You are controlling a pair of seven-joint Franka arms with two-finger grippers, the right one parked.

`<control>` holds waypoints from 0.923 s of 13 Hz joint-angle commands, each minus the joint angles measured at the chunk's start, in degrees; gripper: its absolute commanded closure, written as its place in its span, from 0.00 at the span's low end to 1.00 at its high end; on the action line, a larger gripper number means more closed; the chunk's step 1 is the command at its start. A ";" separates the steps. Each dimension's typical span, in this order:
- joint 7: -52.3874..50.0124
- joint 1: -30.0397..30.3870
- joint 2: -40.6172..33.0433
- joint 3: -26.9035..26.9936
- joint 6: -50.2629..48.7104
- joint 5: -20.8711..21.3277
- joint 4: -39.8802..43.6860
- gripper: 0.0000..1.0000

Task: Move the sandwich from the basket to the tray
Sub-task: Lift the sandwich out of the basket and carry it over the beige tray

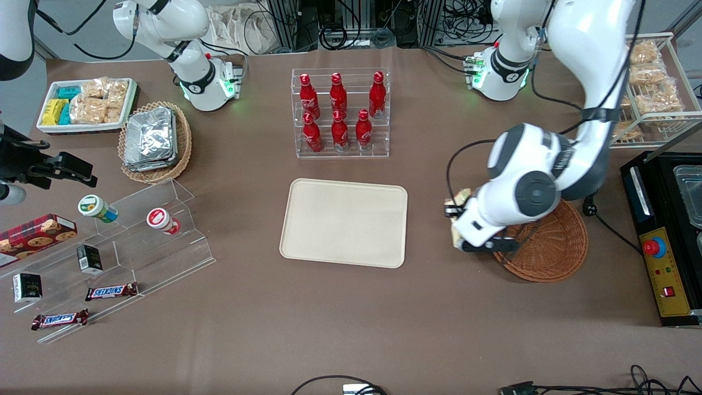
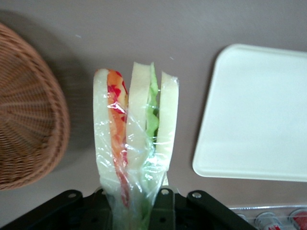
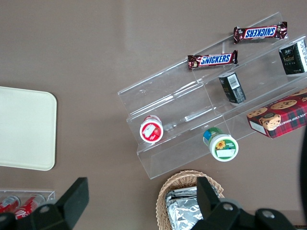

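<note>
My left gripper (image 1: 456, 219) is shut on the sandwich (image 2: 135, 139), a plastic-wrapped wedge of pale bread with orange-red, white and green layers. It holds it above the brown table, between the basket and the tray. In the front view the sandwich (image 1: 459, 198) peeks out beside the wrist. The round reddish-brown wicker basket (image 1: 548, 249) lies partly under the arm and looks empty; its rim shows in the left wrist view (image 2: 29, 120). The cream-beige tray (image 1: 344, 222) lies flat and empty at the table's middle, and also shows in the left wrist view (image 2: 259, 115).
A clear rack of red cola bottles (image 1: 340, 112) stands farther from the front camera than the tray. A clear stepped shelf (image 1: 137, 241) with cups and snack bars lies toward the parked arm's end. A black control box (image 1: 666, 241) sits toward the working arm's end.
</note>
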 commanded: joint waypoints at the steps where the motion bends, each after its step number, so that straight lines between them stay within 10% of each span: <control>1: -4.17 -7.20 5.51 0.52 0.00 1.21 4.17 0.93; 12: -6.31 -14.44 17.48 0.61 12.13 1.30 6.02 0.91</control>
